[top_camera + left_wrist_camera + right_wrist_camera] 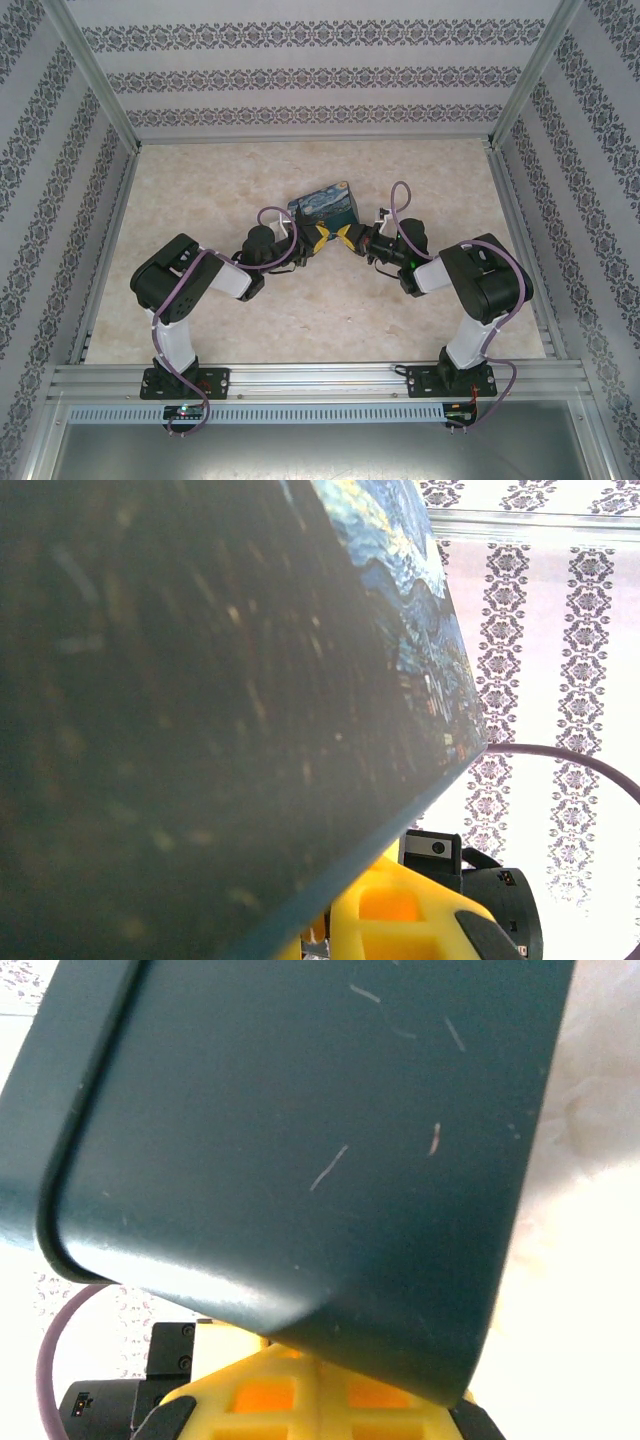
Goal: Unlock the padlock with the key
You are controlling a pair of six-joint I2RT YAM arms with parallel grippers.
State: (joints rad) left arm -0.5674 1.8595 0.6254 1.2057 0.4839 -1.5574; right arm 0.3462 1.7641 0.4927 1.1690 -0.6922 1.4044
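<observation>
Quick rundown: both arms reach in to the middle of the pale marbled counter (300, 320) and meet at the near edge of the blue-and-yellow painted rectangular tin box (325, 205). The left pincer (319, 238) and the right pincer (347, 237) are nearly tip to tip there, with yellow lattice fingers (300, 1395) right up against the tin. In both wrist views the tin's dark teal side sits slanted and very close to the lens, so I'd guess it's being steadied between the two. Both pincers are nearly shut and most likely clamped on something, but on what, I honestly can't tell, because the tin covers the tips.

Where are the tiny blue padlock and the thin dark key? Can't tell that either. My guess is the padlock hangs on the tin's near face, hidden where the tips meet. The key may be pinched in one of the pincers, but that's only a guess.

If the step is getting the key into the keyhole, here's how I'd play it. One arm does nothing but brace the tin so the lock can't swing. The other comes in slowly with the key lined up dead straight with the slot. With a key and slot that small, any tilt will jam it or pop it out of the grip. Don't twist until it's fully seated, and twist gently so the tin doesn't slide on the counter.
</observation>
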